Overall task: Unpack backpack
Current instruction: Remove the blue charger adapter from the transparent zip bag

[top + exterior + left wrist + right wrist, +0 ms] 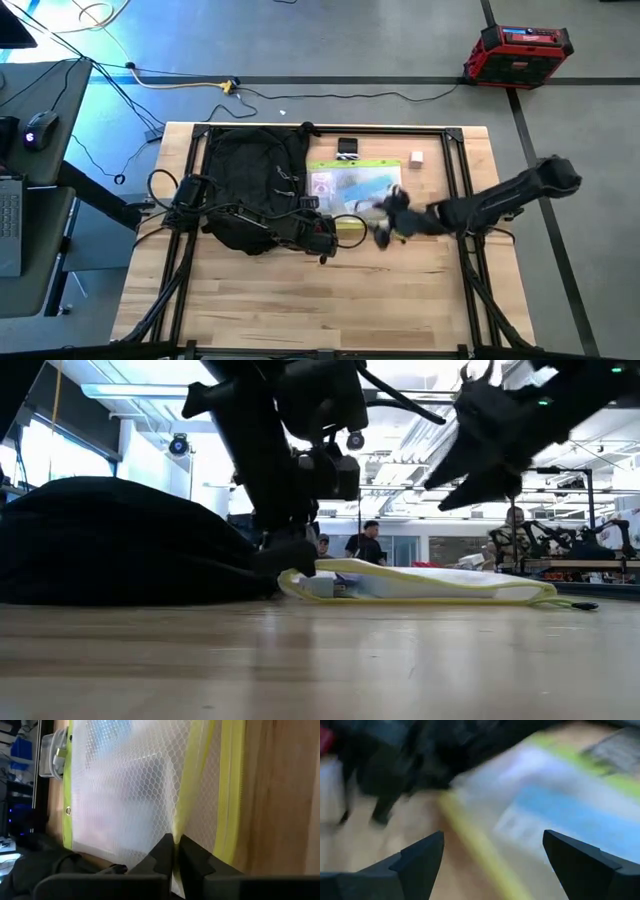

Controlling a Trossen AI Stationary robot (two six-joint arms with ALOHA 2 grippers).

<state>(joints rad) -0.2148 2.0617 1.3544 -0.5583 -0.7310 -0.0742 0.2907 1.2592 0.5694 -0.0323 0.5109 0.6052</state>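
High view: I've got the backpack (252,180) lying flat on the left half of the worktop, up toward the far edge. Just beside it on the right lies a clear mesh pouch w/ yellow-green trim (355,190), roughly mid-worktop, nearer the far edge than the near one. A small black item (347,147) and a small pale block (416,158) sit by the far edge, beyond the pouch.

Left gripper (335,232) is down at the pouch's near-left corner, btwn pack and pouch. In the left wrist view its fingers (161,855) are pinched right together on the yellow trim (184,805) of the pouch, so it's clamped on the pouch edge. Low view shows that corner of the pouch (300,582) lifted a little off the wood under the gripper, the rest lying flat.

Right gripper (385,218) hangs over the pouch's near-right part. Right wrist view: jaws stand wide apart, nothing btwn them, pouch and wood blurred below. Low view has it clear above the pouch, not touching.

People in the room beyond the table, far off.
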